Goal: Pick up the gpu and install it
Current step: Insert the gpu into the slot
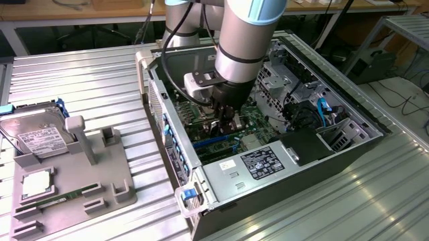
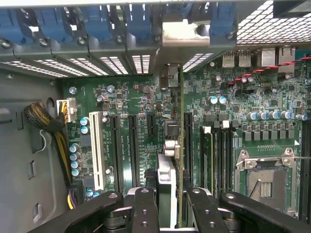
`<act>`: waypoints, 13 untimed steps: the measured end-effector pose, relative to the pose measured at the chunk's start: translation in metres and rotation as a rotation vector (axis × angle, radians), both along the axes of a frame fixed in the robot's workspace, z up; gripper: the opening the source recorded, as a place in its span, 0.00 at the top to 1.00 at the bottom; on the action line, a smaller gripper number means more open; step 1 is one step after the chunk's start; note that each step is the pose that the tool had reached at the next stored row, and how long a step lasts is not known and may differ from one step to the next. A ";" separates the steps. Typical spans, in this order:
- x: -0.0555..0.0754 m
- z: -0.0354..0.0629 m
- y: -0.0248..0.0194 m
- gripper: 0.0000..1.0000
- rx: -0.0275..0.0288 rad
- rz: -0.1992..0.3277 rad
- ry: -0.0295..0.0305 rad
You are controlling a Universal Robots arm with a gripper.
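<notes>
While lowered inside the computer case (image 1: 348, 145), pincer (image 2: 170, 204) closed narrowly on the gpu (image 2: 173, 145), card edge-on above motherboard (image 2: 141, 104) slots.

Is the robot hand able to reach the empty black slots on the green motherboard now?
Probably yes. The hand is shut on the thin green gpu card, held edge-on directly over the black slots of the green motherboard, and the open grey computer case leaves the way free.
</notes>
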State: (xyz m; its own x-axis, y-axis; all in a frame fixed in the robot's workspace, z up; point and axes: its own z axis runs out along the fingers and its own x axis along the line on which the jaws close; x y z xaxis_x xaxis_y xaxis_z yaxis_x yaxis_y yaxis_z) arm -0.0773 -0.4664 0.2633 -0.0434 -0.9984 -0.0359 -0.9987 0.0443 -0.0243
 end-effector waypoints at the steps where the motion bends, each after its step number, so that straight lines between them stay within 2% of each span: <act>1: 0.000 -0.0006 0.0000 0.72 0.0000 0.000 0.0001; 13: -0.001 -0.0085 0.0000 0.72 -0.0003 0.000 0.0016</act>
State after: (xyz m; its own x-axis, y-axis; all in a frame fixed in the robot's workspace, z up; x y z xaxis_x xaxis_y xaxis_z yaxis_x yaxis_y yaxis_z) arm -0.0787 -0.4664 0.2547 -0.0437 -0.9984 -0.0355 -0.9988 0.0445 -0.0227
